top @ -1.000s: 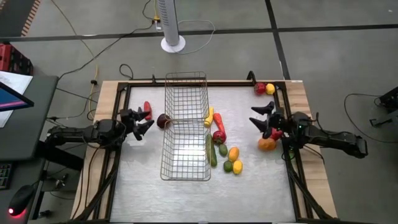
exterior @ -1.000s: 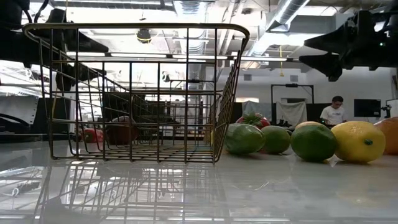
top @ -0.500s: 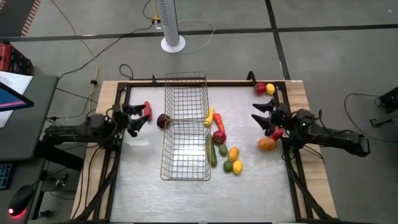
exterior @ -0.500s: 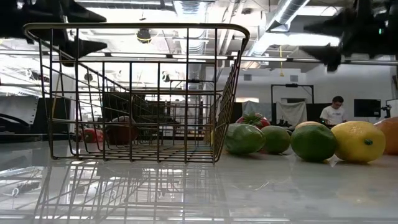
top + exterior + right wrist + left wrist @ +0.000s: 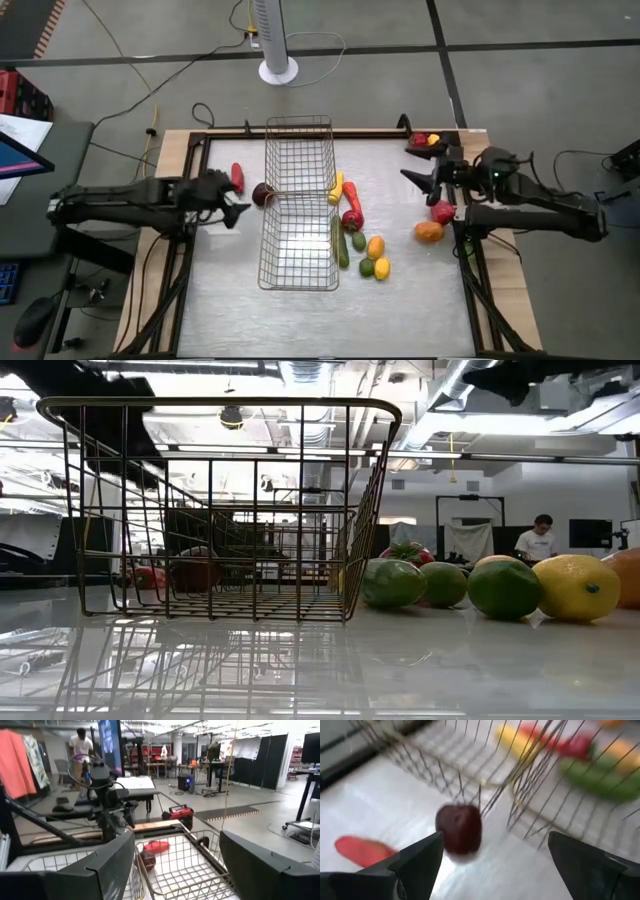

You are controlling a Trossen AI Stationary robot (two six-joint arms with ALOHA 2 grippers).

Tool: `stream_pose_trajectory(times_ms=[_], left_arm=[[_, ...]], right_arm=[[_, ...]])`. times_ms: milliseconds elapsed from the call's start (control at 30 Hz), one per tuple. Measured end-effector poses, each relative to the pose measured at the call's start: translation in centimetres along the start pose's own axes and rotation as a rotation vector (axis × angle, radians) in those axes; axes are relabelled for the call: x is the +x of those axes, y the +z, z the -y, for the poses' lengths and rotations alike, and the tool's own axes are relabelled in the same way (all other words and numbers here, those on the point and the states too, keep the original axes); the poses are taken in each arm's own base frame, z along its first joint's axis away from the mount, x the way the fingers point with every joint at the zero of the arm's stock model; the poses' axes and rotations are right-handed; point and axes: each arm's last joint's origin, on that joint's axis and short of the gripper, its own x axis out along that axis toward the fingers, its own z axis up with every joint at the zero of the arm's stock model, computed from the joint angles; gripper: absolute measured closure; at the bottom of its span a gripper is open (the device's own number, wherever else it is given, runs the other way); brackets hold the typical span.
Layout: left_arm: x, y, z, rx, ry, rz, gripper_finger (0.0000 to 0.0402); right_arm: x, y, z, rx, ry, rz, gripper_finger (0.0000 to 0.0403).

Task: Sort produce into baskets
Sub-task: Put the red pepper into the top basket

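Note:
Two silver wire baskets stand end to end mid-table, a far one and a near one. A dark red round piece and a red chilli lie left of them. My left gripper hovers open just left of the dark red piece, touching nothing. Yellow, red, green and orange pieces, among them a cucumber, lie right of the baskets. My right gripper is open and empty above the table's far right part, looking toward the baskets.
An orange piece and a red one lie near the right edge. A red piece and a yellow one sit in the far right corner. Bare table shows in front of the baskets. A dark frame rail runs along the table's edges.
My right gripper has risen and gone toward the table's far edge, away from the orange and red pieces. My left gripper drew back toward the left and far side while rising, then came toward the dark red piece. Both stay open. No produce has moved.

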Motion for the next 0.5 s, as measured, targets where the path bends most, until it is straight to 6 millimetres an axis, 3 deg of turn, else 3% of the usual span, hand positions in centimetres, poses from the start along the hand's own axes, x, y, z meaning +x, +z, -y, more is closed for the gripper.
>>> stream_pose_trajectory(times_ms=[267, 500], left_arm=[[2.5, 0.8, 0.8, -0.081, 0.071, -0.138, 0.0056], [4.4, 1.3, -0.2, -0.162, 0.115, -0.199, 0.0056]], right_arm=[[0.2, -0.4, 0.0, -0.028, 0.001, -0.036, 0.0085], [0.1, -0.4, -0.2, -0.018, 0.085, -0.035, 0.0085]])
